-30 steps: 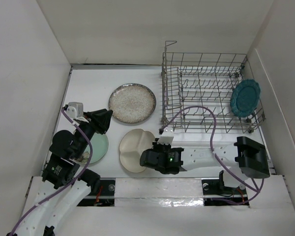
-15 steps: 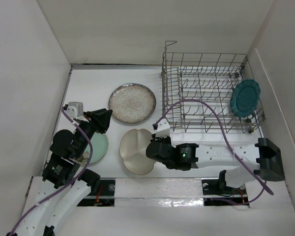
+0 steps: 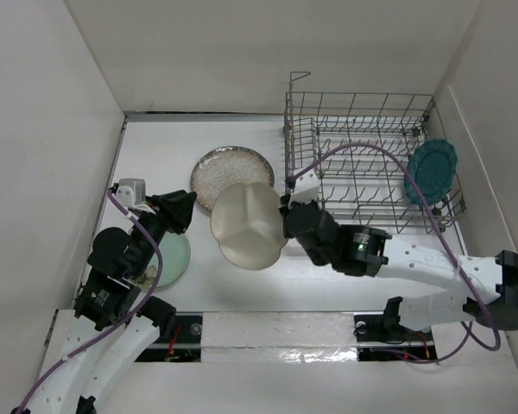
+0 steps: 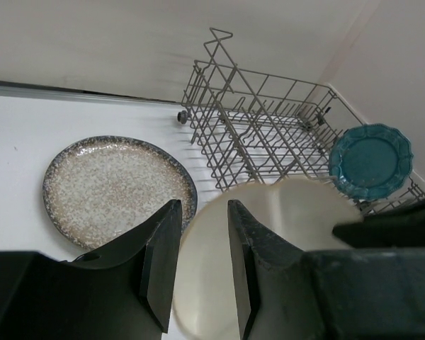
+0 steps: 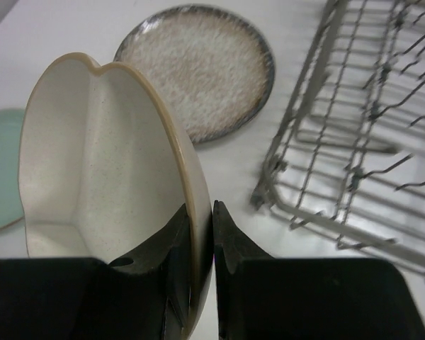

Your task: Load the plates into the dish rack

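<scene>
My right gripper point(image 3: 283, 226) is shut on the rim of the cream divided plate point(image 3: 246, 226) and holds it tilted above the table, just left of the dish rack point(image 3: 363, 164). In the right wrist view the plate point(image 5: 92, 170) stands on edge between my fingers point(image 5: 184, 241). The dark teal plate point(image 3: 431, 172) stands in the rack's right end. The speckled plate point(image 3: 223, 172) lies flat, partly hidden by the cream plate. The mint plate point(image 3: 173, 260) lies under my left gripper point(image 3: 180, 211), which is open and empty point(image 4: 202, 262).
White walls enclose the table on the left, back and right. The rack's left wire wall point(image 5: 297, 163) stands close to the held plate. The right arm's purple cable point(image 3: 371, 151) arcs over the rack.
My right gripper has lifted the cream divided plate off the table and carried it up and back toward the rack, tilting it. The left arm has not moved.
</scene>
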Robot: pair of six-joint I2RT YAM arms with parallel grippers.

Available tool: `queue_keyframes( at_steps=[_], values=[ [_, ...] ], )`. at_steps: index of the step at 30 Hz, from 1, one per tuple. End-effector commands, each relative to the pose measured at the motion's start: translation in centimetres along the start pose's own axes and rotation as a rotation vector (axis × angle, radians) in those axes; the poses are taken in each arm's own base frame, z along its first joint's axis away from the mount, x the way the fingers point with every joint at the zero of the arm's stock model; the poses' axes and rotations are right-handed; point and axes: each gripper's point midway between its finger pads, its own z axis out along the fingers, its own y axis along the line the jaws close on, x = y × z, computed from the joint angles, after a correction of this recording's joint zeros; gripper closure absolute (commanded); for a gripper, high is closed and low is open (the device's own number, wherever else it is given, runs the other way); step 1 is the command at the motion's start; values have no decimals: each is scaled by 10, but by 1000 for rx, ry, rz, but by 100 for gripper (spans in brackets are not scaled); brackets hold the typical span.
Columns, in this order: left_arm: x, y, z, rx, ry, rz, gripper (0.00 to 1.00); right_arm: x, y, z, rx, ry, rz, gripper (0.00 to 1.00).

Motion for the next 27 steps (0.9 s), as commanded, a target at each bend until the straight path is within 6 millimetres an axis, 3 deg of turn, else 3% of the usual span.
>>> queue_keyframes(
  at_steps=[1,5,6,7,9,10,17,25,27],
  values=[
    [-8,-1,3,6,-34,5,71,-162,-48,-32,43,-382,327,100],
    [-4,-1,3,8,-26,6,71,-217,-107,-45,141,-500,329,100],
    [-5,-2,3,13,-27,4,71,-226,-121,-47,175,-521,325,100],
    [-3,-2,4,14,-20,5,71,-233,-151,-46,256,-541,317,100],
    [-3,-4,4,24,-17,5,71,-250,-176,-51,302,-571,296,100],
    [-3,-5,4,28,-16,3,71,-254,-202,-54,381,-578,276,100],
    [-9,-11,0,60,-36,-1,71,-273,-305,-84,739,-619,206,100],
    [-10,-25,-9,138,-41,-9,71,-292,-379,-96,975,-635,126,100],
    [-13,-26,-11,140,-50,-5,71,-284,-393,-89,1034,-580,30,100]
  ],
)
